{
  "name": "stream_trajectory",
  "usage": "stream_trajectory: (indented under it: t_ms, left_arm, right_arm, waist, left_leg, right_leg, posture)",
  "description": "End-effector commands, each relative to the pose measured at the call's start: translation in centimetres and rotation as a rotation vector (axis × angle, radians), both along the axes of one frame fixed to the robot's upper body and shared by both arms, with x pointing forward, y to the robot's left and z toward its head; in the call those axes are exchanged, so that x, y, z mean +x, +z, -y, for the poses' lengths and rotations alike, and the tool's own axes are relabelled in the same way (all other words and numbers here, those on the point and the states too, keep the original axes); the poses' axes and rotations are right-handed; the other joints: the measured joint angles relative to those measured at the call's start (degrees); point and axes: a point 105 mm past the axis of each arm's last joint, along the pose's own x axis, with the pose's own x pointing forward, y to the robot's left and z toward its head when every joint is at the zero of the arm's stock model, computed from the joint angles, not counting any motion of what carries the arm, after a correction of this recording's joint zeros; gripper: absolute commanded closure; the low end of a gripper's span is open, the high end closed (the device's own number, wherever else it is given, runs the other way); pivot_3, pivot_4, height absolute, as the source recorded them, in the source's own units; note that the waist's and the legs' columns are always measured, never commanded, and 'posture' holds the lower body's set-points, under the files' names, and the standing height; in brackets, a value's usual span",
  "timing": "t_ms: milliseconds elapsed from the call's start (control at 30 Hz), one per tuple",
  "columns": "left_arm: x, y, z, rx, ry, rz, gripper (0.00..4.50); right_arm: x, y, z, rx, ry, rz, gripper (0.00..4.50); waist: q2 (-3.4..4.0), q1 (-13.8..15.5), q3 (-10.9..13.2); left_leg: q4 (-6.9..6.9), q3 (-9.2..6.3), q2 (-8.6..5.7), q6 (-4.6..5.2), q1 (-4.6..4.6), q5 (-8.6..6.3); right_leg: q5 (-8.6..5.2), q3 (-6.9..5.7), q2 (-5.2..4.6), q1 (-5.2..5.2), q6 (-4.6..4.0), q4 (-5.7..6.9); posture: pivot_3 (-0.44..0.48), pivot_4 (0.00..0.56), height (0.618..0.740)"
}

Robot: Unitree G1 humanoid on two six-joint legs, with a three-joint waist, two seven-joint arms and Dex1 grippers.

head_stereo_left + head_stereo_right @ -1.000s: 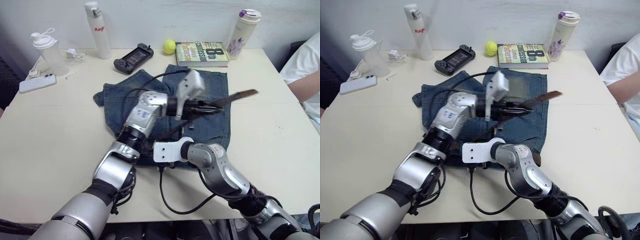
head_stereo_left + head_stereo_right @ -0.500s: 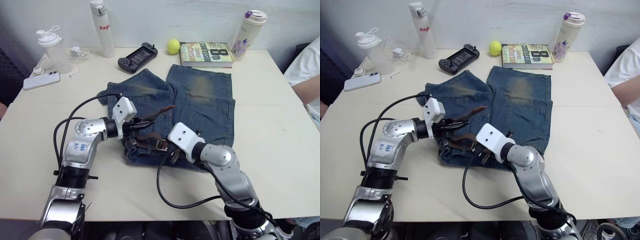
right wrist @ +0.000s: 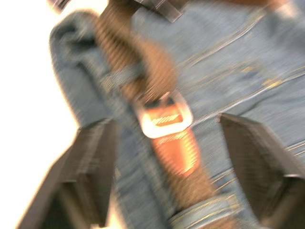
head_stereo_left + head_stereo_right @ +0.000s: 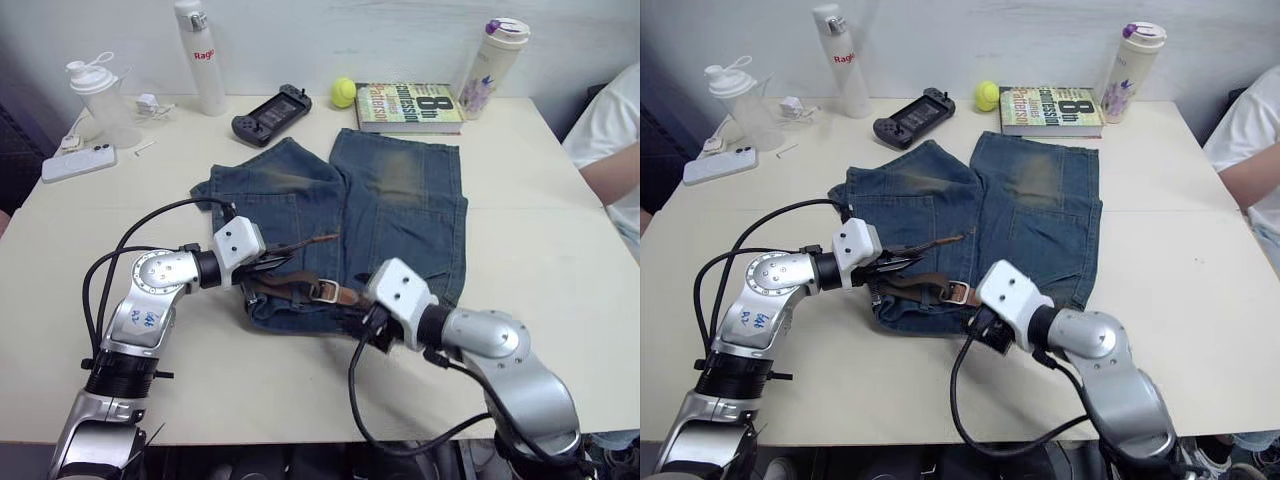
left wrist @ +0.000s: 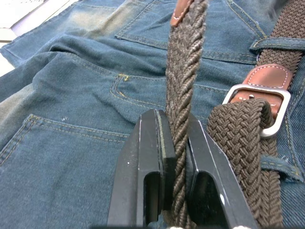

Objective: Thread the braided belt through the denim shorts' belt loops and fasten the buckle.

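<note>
While the left claw [image 5: 172, 143] stays clenched on the dark brown braided belt [image 5: 183, 71] | belt tail lowered since a second ago | silver buckle [image 5: 259, 107] lies on faded blue denim shorts [image 4: 400, 200] waistband | right claw [image 3: 164, 157] released, hovering over buckle | fastening seems next

Brown braided belt [image 5: 183, 81], faded blue denim shorts [image 4: 400, 200].
</note>
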Motion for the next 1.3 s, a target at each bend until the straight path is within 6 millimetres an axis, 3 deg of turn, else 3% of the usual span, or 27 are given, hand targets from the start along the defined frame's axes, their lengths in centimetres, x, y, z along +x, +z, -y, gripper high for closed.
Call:
stream_trajectory:
  t_ms: [33,100,200,467,733,1000,1100,1300]
  left_arm:
    - [-0.2,-0.1,-0.5,0.033,0.001,0.03,4.5]
    - [-0.4,0.1,-0.3,0.035,-0.012,0.038,4.5]
    - [-0.3,0.1,0.0,0.044,-0.024,0.04,4.5]
    - [-0.5,-0.5,0.4,0.133,-0.074,0.068,4.5]
    - [-0.4,-0.1,0.5,0.148,-0.083,0.11,4.5]
    - [-0.5,0.6,0.8,0.136,-0.093,0.152,4.5]
    - [-0.5,0.9,0.8,0.119,-0.088,0.159,4.5]
    - [-0.7,2.2,0.8,-0.011,-0.056,0.096,1.95]
  right_arm:
    - [-0.1,-0.1,-0.6,-0.037,0.02,0.079,0.76]
    - [0.9,0.1,-0.6,-0.041,-0.018,0.126,0.76]
    - [2.4,2.1,-0.3,-0.087,-0.051,0.32,0.76]
    - [3.0,5.8,-1.0,-0.183,0.017,0.702,0.76]
    - [3.5,5.0,-1.8,-0.247,0.082,0.729,0.76]
    - [3.8,4.2,-2.0,-0.25,0.093,0.693,4.31]
    - [3.6,4.3,-2.2,-0.242,0.099,0.693,4.44]
    - [3.5,3.9,-2.2,-0.256,0.107,0.69,4.5]
  waist:
    - [0.0,-0.16,0.0]
    - [0.0,-0.18,0.0]
    - [0.0,-0.06,0.0]
    - [0.0,0.01,0.0]
    - [0.0,0.01,0.0]
    - [0.0,0.01,0.0]
    - [0.0,0.01,0.0]
    - [0.0,0.0,0.0]
  left_leg:
    - [-0.01,0.02,0.02,-0.01,0.0,0.0]
    - [-0.01,0.03,0.03,-0.02,0.01,0.01]
    - [0.03,0.04,0.02,-0.04,0.0,0.02]
    - [0.04,0.07,0.0,-0.04,0.0,0.02]
    - [0.06,0.09,0.03,-0.04,0.0,0.02]
    - [0.08,0.08,0.03,-0.03,0.0,0.02]
    - [0.09,0.08,0.04,-0.03,0.0,0.02]
    - [0.09,0.08,0.04,-0.03,0.0,0.02]
  right_leg:
    - [0.0,0.01,0.02,-0.02,0.0,0.01]
    - [0.0,0.0,0.03,-0.02,0.0,0.0]
    - [0.0,0.0,0.02,-0.02,0.0,0.02]
    - [0.0,0.0,0.01,-0.02,0.0,0.02]
    - [0.0,-0.01,0.03,-0.02,0.0,0.04]
    - [0.0,-0.01,0.03,-0.01,0.0,0.06]
    - [0.0,-0.01,0.03,-0.01,0.0,0.07]
    - [0.0,-0.01,0.03,-0.01,0.0,0.07]
  posture:
    - [0.0,0.15,0.74]
    - [0.0,0.15,0.74]
    - [0.0,0.15,0.74]
    - [0.0,0.15,0.74]
    - [0.0,0.15,0.74]
    - [0.0,0.15,0.74]
    - [0.0,0.15,0.74]
    - [0.0,0.15,0.74]
